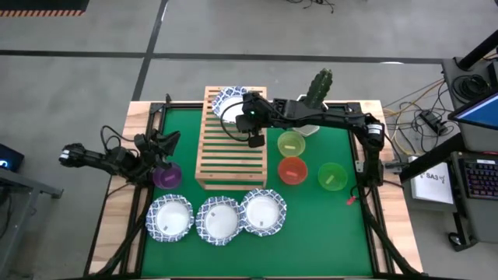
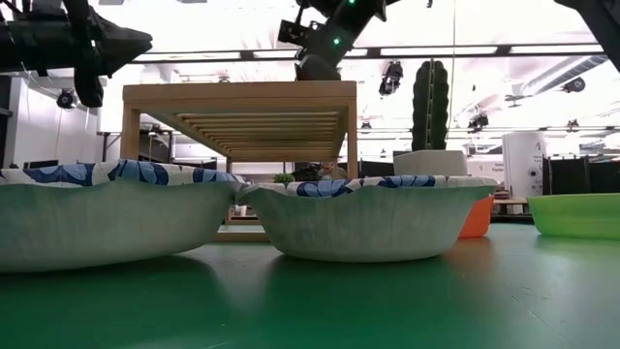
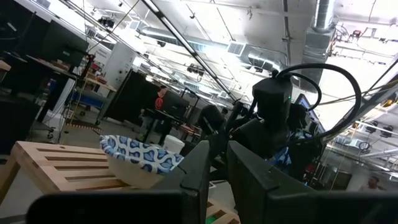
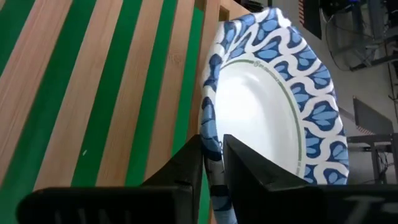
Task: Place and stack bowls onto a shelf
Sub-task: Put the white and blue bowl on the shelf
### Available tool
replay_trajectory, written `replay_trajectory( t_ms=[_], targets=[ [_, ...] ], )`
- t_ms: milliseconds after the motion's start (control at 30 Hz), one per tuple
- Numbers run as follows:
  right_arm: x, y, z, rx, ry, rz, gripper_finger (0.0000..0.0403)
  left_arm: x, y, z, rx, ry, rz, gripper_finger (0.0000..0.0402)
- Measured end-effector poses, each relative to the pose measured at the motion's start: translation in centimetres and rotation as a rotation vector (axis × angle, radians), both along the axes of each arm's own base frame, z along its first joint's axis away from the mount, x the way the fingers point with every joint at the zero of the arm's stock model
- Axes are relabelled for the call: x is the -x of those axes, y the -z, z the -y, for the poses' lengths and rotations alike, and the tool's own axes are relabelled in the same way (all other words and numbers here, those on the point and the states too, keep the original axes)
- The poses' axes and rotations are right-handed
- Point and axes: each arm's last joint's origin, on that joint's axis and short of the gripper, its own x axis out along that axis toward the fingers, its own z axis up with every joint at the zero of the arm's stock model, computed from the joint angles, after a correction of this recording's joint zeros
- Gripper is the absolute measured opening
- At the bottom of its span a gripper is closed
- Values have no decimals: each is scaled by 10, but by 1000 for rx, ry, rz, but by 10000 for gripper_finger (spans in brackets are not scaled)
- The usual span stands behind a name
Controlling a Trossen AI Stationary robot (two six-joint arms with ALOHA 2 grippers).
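Note:
A white bowl with a blue patterned rim (image 1: 227, 99) sits at the far end of the wooden slatted shelf (image 1: 233, 152). My right gripper (image 4: 212, 155) is shut on it, with the arm reaching in from the table's right. Three more white patterned bowls (image 1: 219, 220) stand in a row on the green mat near the front edge. My left gripper (image 1: 159, 152) is shut and empty. It hovers raised at the table's left, above the purple bowl (image 1: 166, 176), which rests on the mat. My right gripper pinches the bowl's blue patterned rim (image 4: 211, 144), with one finger inside the bowl and one outside. It comes slanting down from the table's right. The bowl's underside rests on the slats at the shelf's far end (image 3: 56, 165).
Yellow-green (image 1: 292, 144), red-orange (image 1: 292, 170) and green (image 1: 332, 176) bowls stand on the mat to the right of the shelf. A cactus in a white pot (image 1: 317, 92) stands at the far edge behind the right arm. Most of the shelf's slats are bare.

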Motion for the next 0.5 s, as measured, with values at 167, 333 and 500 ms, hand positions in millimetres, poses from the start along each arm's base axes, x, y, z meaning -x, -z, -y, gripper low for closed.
replay_trajectory(
  t_ms=[167,333,500],
  targets=[
    [0,0,0,-13,13,7,59,0,0,0,0,0,0,40],
    [1,-2,0,-35,36,23,60,0,0,0,0,0,0,40],
    [1,-2,0,-63,65,37,60,0,0,0,0,0,1,40]
  ],
)
